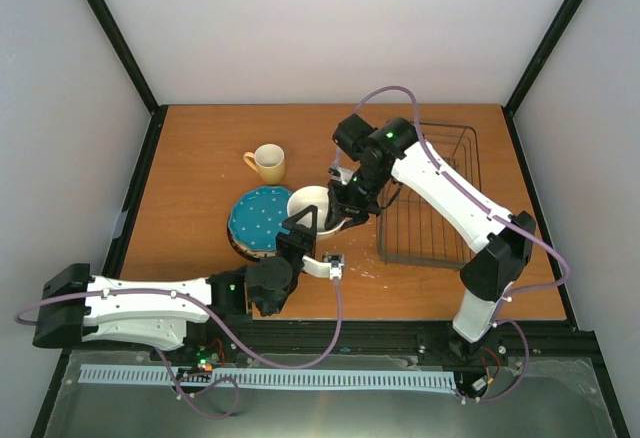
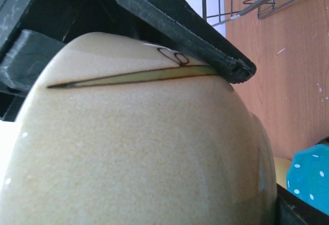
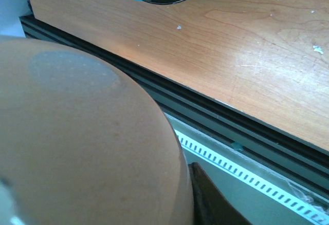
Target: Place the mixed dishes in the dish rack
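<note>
The left fingers (image 2: pixel 205 45) clasp the small cream-white bowl (image 1: pixel 308 201). The right fingers (image 3: pixel 216 209) touch it; gripping or not, I cannot tell.

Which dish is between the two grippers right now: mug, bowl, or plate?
The small cream-white bowl: it sits between the left gripper and right gripper, the left closed on it. The yellow mug and the teal dotted plate lie apart, untouched.

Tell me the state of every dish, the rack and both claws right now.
cream bowl: between the two claws.
left claw: shut on the cream bowl.
right claw: against the cream bowl, grip unclear.
yellow mug: upright on the table.
teal plate: lying flat, not loaded.
dish rack: no dish visible inside.
</note>
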